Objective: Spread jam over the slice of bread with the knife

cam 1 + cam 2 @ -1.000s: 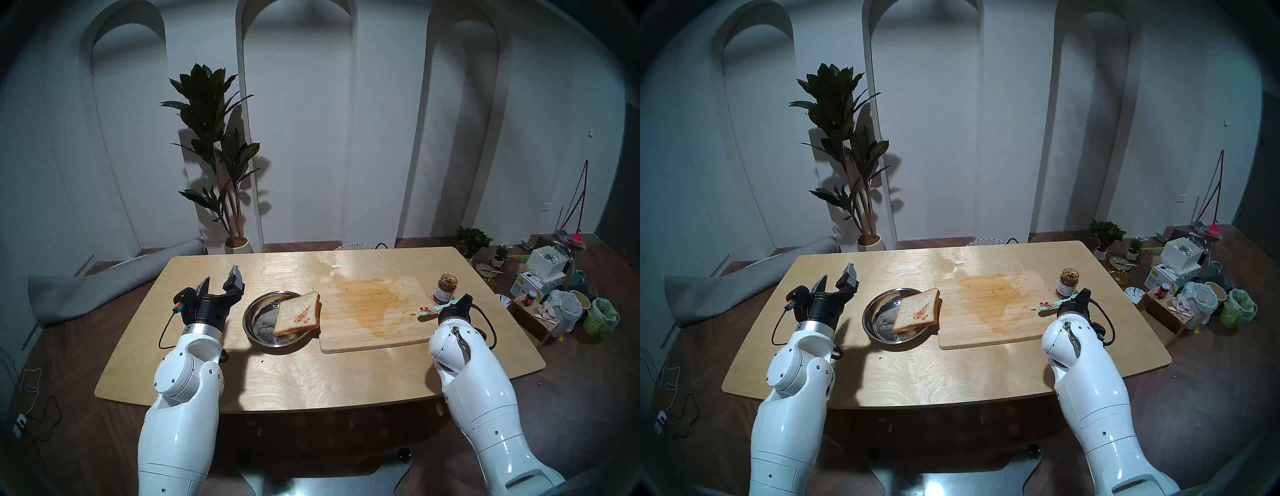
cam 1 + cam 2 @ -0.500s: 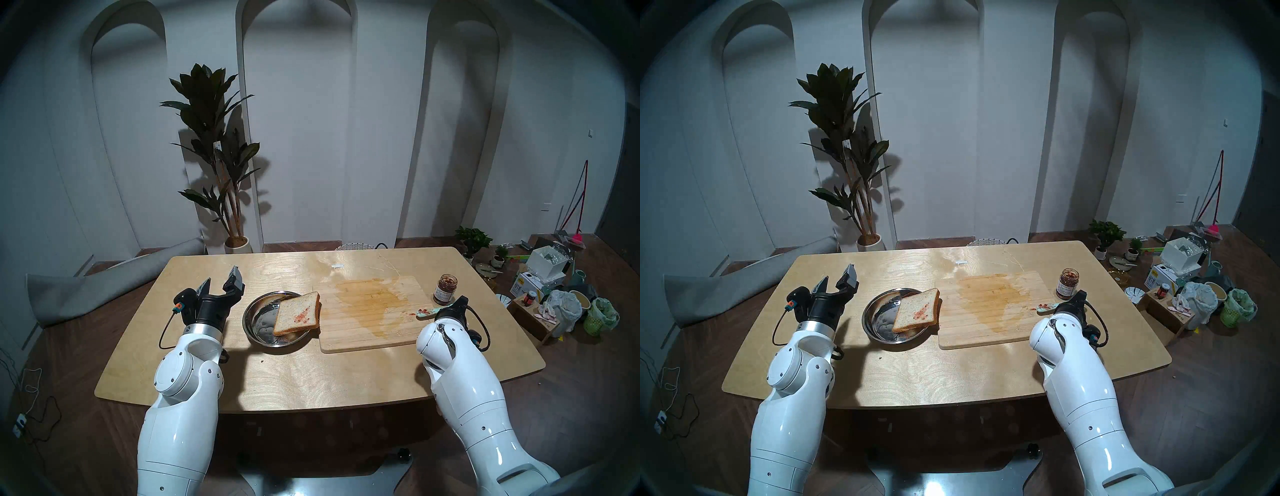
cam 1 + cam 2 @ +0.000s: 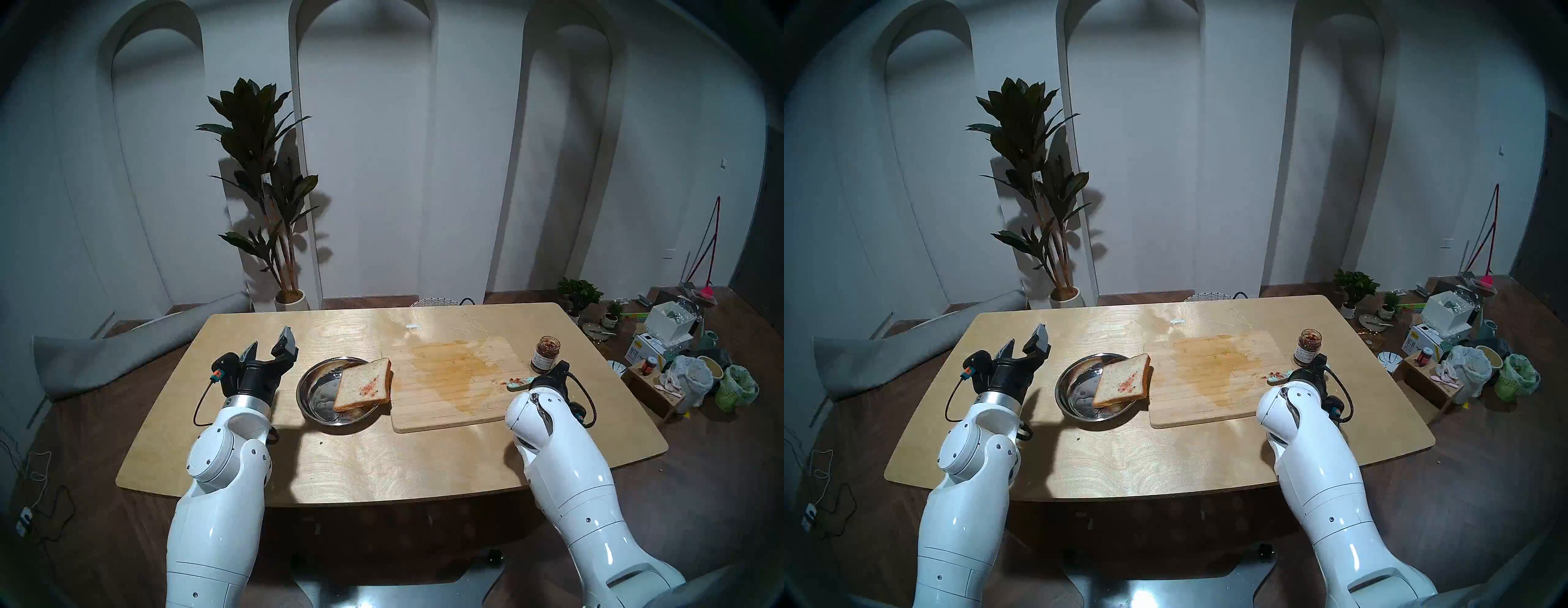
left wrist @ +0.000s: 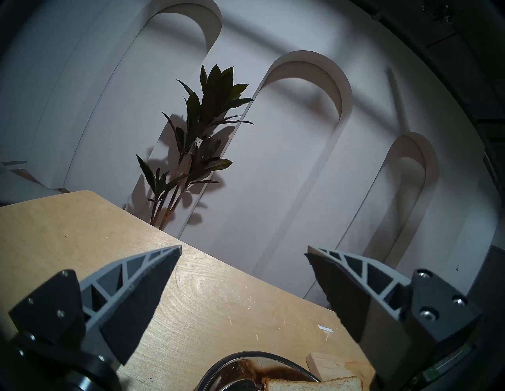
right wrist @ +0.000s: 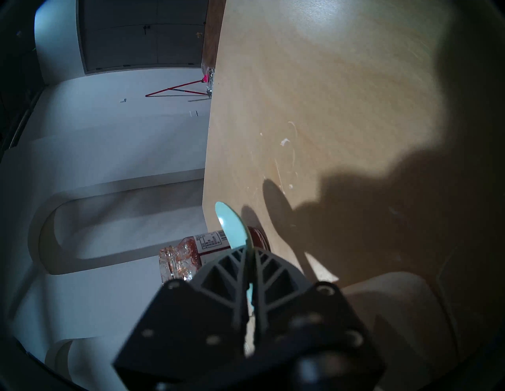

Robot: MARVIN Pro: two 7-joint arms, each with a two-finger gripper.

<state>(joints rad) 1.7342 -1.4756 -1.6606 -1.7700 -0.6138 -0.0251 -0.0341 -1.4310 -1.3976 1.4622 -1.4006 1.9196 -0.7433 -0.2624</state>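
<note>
**Desk:** What has moved in the last second?

**Me:** Only my right arm. Its forearm has swung in toward the table's (image 3: 382,467) middle, and the knife (image 3: 518,382) has crept a little along the cutting board's (image 3: 445,407) right edge, toward the bread. The right gripper (image 3: 550,374) is clamped tight on the knife's handle. From the wrist I see the clean rounded end poking out past the fingertips (image 5: 240,256). The end over the board is smeared red.

**Desk:** So what does that mean for the spreading?

**Me:** I read it as me setting the knife down on the board's right edge. The knife is loaded but well apart from the slice of bread (image 3: 364,384), with the whole board between them.

**Desk:** And the left?

**Me:** My left gripper (image 3: 270,339) hasn't budged. It hangs above the table near the left edge, jaws wide apart, holding nothing.

**Desk:** Containers?

**Me:** The jar (image 3: 546,353) stands upright and lidless toward the table's far right corner, just off the board's far right corner. It holds dark, chunky jam (image 3: 550,342) up to the neck. The metal dish (image 3: 305,382) sits left of the board. The slice lies tilted in it, its right edge propped on the rim beside the board, with one small red smear near its middle. Most of the slice is bare, and the dish holds nothing else.
</note>
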